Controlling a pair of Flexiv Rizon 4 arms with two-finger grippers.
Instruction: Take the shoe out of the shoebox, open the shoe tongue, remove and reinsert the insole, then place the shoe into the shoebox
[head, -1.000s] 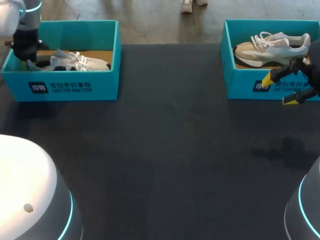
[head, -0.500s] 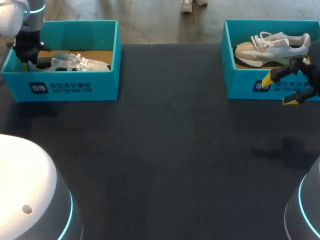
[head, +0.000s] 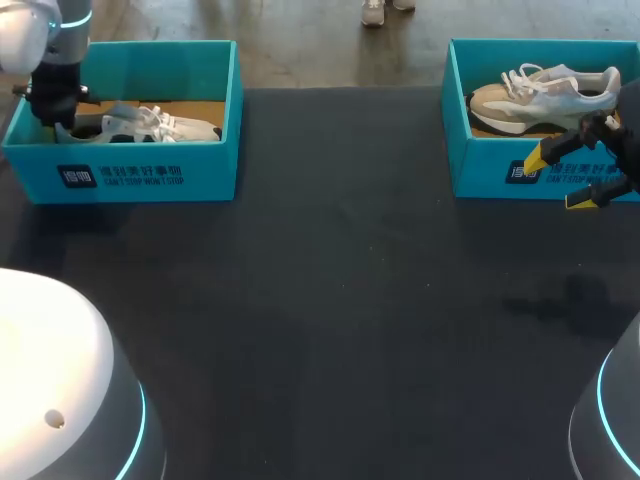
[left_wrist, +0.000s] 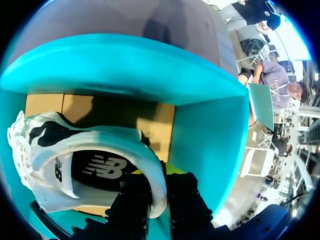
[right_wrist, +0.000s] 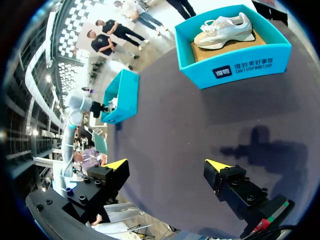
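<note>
Inside the left shoebox (head: 150, 175) the white shoe (head: 150, 124) lies set back down, its heel rim pinched by the left claw (left_wrist: 156, 192), while the right claw (head: 562, 180) hangs open well across the table (head: 330, 300) from that box, so by my reckoning only the release remains.

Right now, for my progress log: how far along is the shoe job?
Nearly everything looks finished. In hand: the left gripper is shut on the white shoe at its heel collar, the shoe inside its shoebox. The right gripper hangs open over the table. Left: letting go of the shoe, drawing the gripper away.
</note>
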